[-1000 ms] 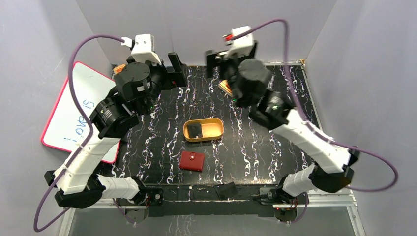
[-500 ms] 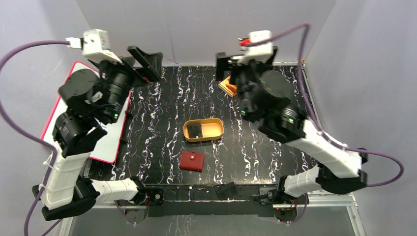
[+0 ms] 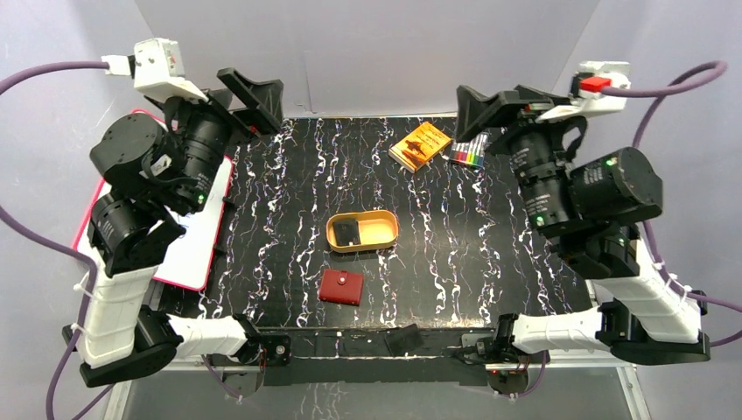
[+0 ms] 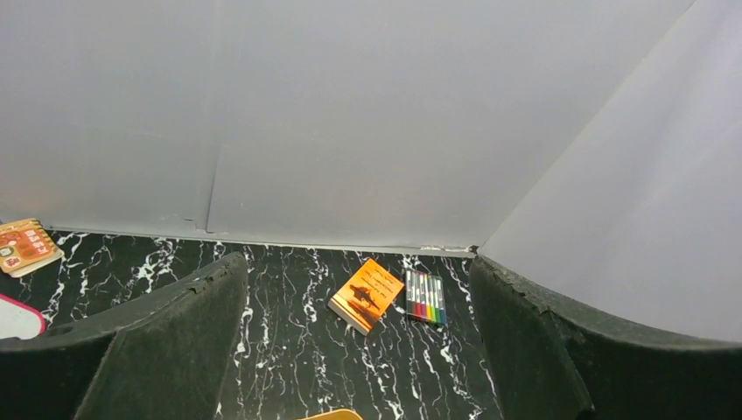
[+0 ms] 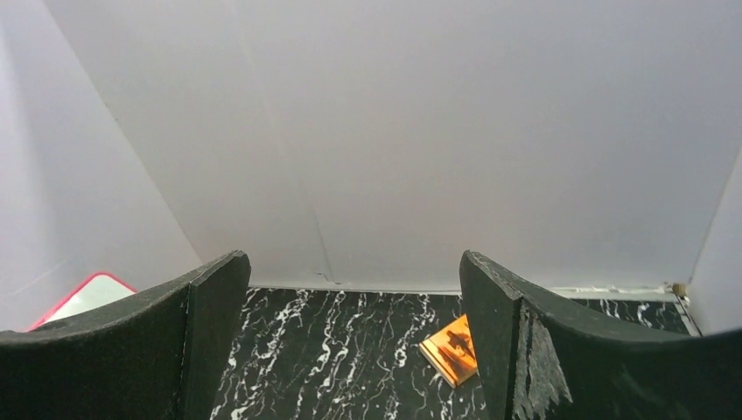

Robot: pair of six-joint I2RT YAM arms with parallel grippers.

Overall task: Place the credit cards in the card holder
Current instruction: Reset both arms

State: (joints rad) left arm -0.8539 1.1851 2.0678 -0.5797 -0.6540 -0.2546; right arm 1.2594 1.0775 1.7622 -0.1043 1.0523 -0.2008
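Two grippers, the left gripper and the right gripper, hang high at about 10 and 2 o'clock of the table, jaws spread wide and empty, both still moving, the right one faster. The card holder lies shut and flat at 6 o'clock of the tan tray, likely within either arm's reach. One dark credit card rests in the tray's left end, so loading has not begun.
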